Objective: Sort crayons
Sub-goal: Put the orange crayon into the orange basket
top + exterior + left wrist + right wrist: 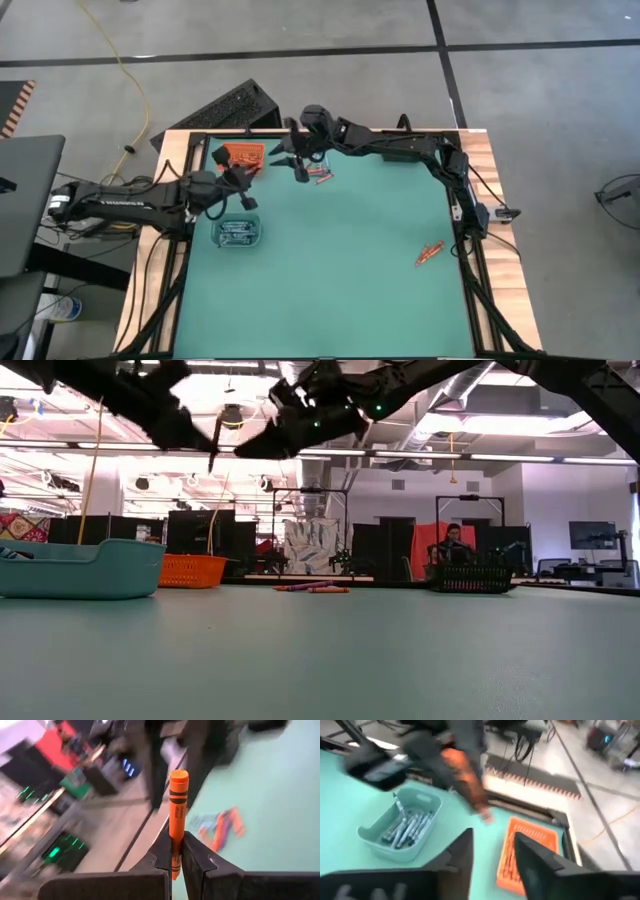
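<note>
The left gripper (176,851) is clenched on an orange crayon (177,805), which stands up between its fingers in the left wrist view; the crayon's lower end is hidden by the fingers. From above, this gripper (243,187) hangs between the orange tray (240,154) and the teal tray (238,233), near the table's left edge. The right gripper (492,852) has its fingers spread and holds nothing; from above it (293,158) sits at the far edge, just beside the orange tray. Its wrist view is blurred, so the smeared orange stick in the other arm's grip is probably the same crayon. Grey-blue crayons (406,826) lie in the teal tray. A small heap of mixed crayons (318,174) lies near the right gripper, and a few orange-red ones (430,254) lie near the right edge. The table's (340,270) middle and near half are open green mat.
</note>
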Controlling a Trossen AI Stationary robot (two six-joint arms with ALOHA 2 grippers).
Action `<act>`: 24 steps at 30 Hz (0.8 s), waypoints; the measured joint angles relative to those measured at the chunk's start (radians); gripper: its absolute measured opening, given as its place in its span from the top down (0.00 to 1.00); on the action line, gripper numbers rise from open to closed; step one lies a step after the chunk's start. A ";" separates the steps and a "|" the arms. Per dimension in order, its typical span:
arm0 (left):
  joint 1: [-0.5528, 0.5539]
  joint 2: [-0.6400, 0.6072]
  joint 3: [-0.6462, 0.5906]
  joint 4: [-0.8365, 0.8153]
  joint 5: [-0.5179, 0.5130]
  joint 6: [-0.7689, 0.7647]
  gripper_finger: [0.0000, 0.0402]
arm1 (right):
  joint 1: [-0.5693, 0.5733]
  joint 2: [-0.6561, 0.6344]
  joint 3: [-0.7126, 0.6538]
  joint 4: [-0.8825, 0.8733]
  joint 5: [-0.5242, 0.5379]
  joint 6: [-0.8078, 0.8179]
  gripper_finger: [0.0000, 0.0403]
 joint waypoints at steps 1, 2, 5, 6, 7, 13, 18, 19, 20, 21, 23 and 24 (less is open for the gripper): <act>0.022 0.000 0.002 -0.033 -0.012 0.006 0.99 | -0.003 0.000 0.000 -0.019 0.010 0.000 0.60; 0.048 0.000 0.003 -0.059 -0.017 0.011 1.00 | -0.005 0.000 0.000 -0.037 0.013 0.001 0.56; 0.132 0.000 0.004 -0.130 0.002 0.016 1.00 | -0.008 0.000 0.000 -0.096 0.013 0.020 0.48; 0.162 0.000 0.004 -0.154 0.015 0.015 1.00 | -0.008 0.000 0.000 -0.115 0.013 0.026 0.47; 0.193 0.000 0.004 -0.175 0.031 0.015 1.00 | -0.008 0.000 0.000 -0.135 0.013 0.029 0.47; 0.345 0.014 0.005 -0.176 0.169 -0.009 1.00 | 0.007 0.000 0.000 -0.269 0.015 0.026 0.49; 0.455 0.051 0.005 -0.176 0.254 -0.021 1.00 | 0.036 0.000 0.000 -0.390 0.016 -0.002 0.54; 0.472 0.064 0.005 -0.177 0.272 -0.024 1.00 | 0.042 0.000 0.000 -0.413 0.023 -0.009 0.54; 0.489 0.077 0.005 -0.177 0.281 -0.026 1.00 | 0.050 0.000 0.000 -0.433 0.035 -0.017 0.55; 0.504 0.092 0.005 -0.178 0.292 -0.027 1.00 | 0.057 0.000 0.000 -0.455 0.042 -0.026 0.56; 0.532 0.124 0.005 -0.176 0.316 -0.028 1.00 | 0.071 0.000 0.000 -0.499 0.045 -0.037 0.57; 0.544 0.142 0.009 -0.183 0.329 -0.028 1.00 | 0.079 0.000 0.000 -0.518 0.045 -0.043 0.58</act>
